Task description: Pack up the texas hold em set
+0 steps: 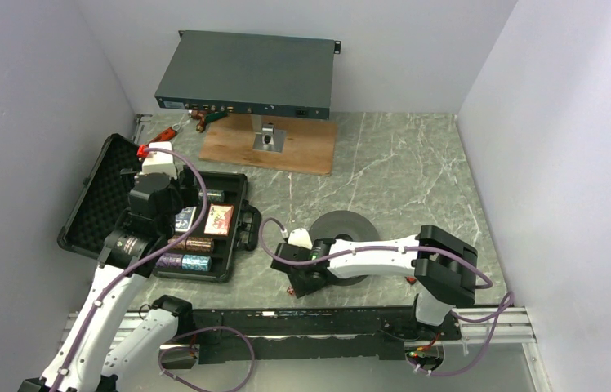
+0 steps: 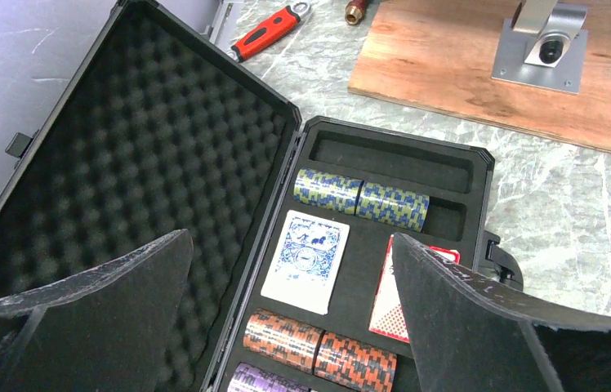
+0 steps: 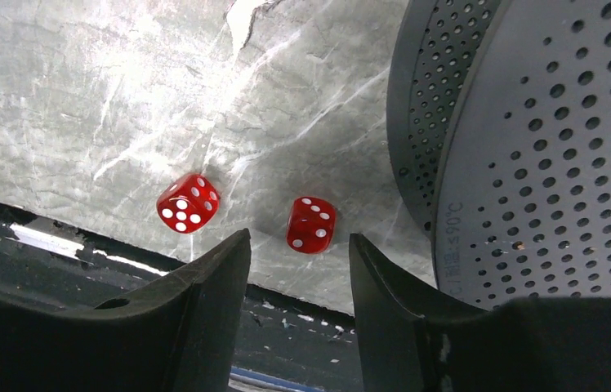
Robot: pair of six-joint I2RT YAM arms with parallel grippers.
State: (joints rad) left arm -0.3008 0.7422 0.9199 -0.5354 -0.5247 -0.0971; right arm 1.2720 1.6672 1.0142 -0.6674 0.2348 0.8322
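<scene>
1. The right gripper [image 3: 298, 238] hangs low over the surface [image 3: 82, 98], its fingers apart and nothing between them.
2. One red die [image 3: 311, 224] lies just beyond the gap between those fingers, close to their centre line and a little toward the perforated grey disc [image 3: 531, 147], which it does not touch.
3. A second red die [image 3: 188, 202] sits beside it but apart, out past the other finger. Both rest near the surface's near edge.
4. A die has no long axis. Whether its faces sit square to the fingers is hard to judge from this angle.
5. The black briefcase [image 1: 241, 192] lies open on the left, well apart from the dice. Chip stacks [image 2: 361, 200] and a blue card deck [image 2: 306, 260] sit in its tray.
6. The left gripper [image 2: 286, 241] hovers over the tray, spread wide and empty.
7. The right arm is clearly the nearer one. A short reach forward and down should bracket the first die, and the carry then runs leftward to the briefcase.
</scene>
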